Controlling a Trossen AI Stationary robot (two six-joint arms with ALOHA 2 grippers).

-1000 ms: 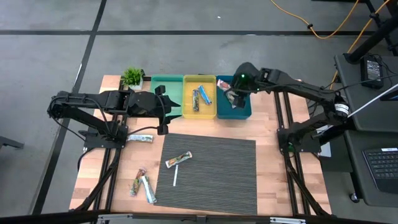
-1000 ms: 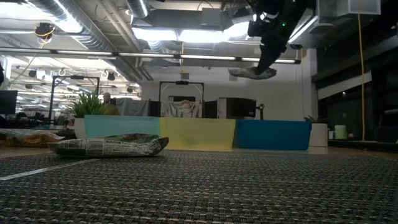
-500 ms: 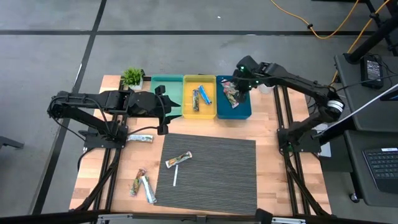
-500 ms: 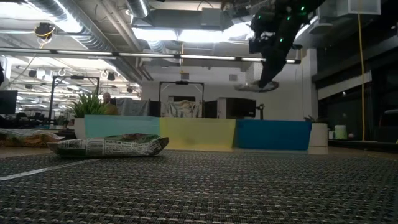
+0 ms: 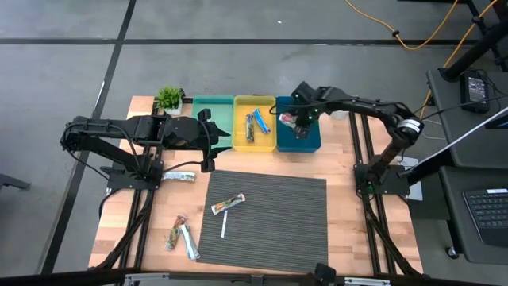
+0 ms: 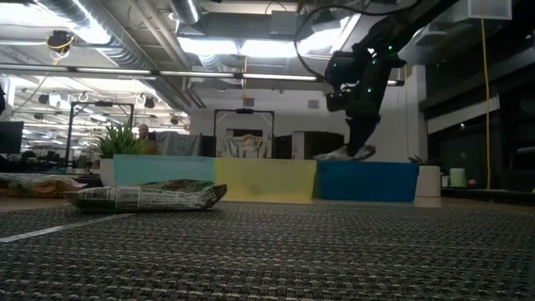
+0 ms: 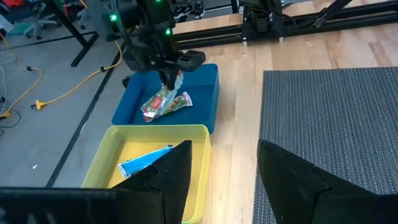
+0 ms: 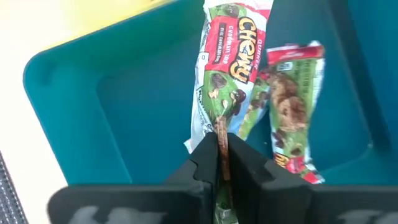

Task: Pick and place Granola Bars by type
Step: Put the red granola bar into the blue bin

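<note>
My right gripper [image 5: 297, 119] is just above the blue bin [image 5: 311, 141], shut on a red-green-brown multicoloured bar [image 8: 229, 68]. A second multicoloured bar [image 8: 291, 118] lies on the bin floor below it. In the low view the right gripper [image 6: 359, 149] stands at the bin's rim. A blue bar lies in the yellow bin [image 5: 241, 140]. Other bars lie on the wood [image 5: 179, 176], on the mat [image 5: 228, 203] and near the table's near left corner [image 5: 181, 236]. My left gripper [image 7: 221, 177] waits open over the table, near the teal bin [image 5: 213, 107]. My right gripper pinches the multicoloured bar by one end of its wrapper [image 8: 222, 127] between the two fingers, coming from above and pointing down. The bar sticks out sideways from the fingers just above the blue bin.
A small potted plant [image 5: 169, 98] stands at the table's far left corner beside the teal bin. A thin white stick [image 5: 223, 224] lies on the grey ribbed mat [image 5: 286, 222]. Bare wood shows right of the mat.
My right gripper has come down from well above the bins to the blue bin's rim, carrying the multicoloured bar with it and staying shut. The bar, which hung high in the air, is now just above the blue bin.
</note>
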